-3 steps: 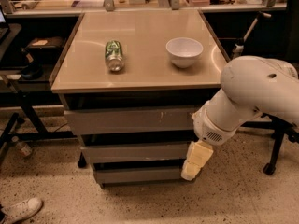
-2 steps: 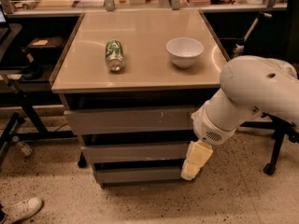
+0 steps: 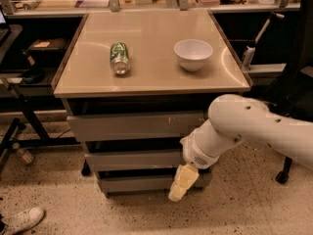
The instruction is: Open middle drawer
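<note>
The middle drawer (image 3: 132, 159) is the grey flat front between a taller scratched front (image 3: 137, 126) above and a short front (image 3: 137, 183) below. It looks closed, and its right end is hidden behind my arm. My gripper (image 3: 181, 183) is pale yellow and points down-left. It hangs in front of the right part of the bottom front, just below the middle drawer's lower edge. It holds nothing that I can see. My white arm (image 3: 244, 126) reaches in from the right.
On the cabinet's tan top (image 3: 151, 72) lie a green can (image 3: 119, 58) on its side and a white bowl (image 3: 193, 54). An office chair base (image 3: 282, 176) stands at the right, a black stand (image 3: 19, 126) and a shoe (image 3: 22, 219) at the left.
My arm has swung left and down. The gripper has moved from beside the middle drawer's right end to lower, in front of the bottom front. The drawers have not moved.
</note>
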Available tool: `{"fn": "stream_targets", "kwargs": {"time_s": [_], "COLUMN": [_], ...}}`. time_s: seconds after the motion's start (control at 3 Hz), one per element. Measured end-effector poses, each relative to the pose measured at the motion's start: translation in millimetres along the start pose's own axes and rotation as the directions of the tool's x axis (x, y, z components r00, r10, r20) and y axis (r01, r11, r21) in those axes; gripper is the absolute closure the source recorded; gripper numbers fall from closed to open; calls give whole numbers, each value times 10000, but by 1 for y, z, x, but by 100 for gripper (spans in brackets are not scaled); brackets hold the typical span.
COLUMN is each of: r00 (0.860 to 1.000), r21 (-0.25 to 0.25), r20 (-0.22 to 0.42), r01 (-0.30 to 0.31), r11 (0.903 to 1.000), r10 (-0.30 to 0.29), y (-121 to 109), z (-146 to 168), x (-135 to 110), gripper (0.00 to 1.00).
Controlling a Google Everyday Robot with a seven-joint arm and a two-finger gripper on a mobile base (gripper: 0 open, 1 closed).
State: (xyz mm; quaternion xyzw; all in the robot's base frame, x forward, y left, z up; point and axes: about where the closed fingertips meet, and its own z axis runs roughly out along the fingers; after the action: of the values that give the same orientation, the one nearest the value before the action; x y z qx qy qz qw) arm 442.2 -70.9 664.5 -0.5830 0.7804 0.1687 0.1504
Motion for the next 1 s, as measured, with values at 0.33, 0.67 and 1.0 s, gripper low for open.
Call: {"fn": "stream_targets", "kwargs": {"time_s": [0.33,0.67,1.0], "r00": [9987,9970,9968], "r21": [-494,-1190,-1224], "r20": [499,770,786], "r01": [-120,-25,-36], "r11": [9987,9929,9925], "r10": [144,117,133], "y": [-10,-31,-31], "z": [58,126,128], "x": [-4,-16,-17], "gripper": [0,0,0]}}
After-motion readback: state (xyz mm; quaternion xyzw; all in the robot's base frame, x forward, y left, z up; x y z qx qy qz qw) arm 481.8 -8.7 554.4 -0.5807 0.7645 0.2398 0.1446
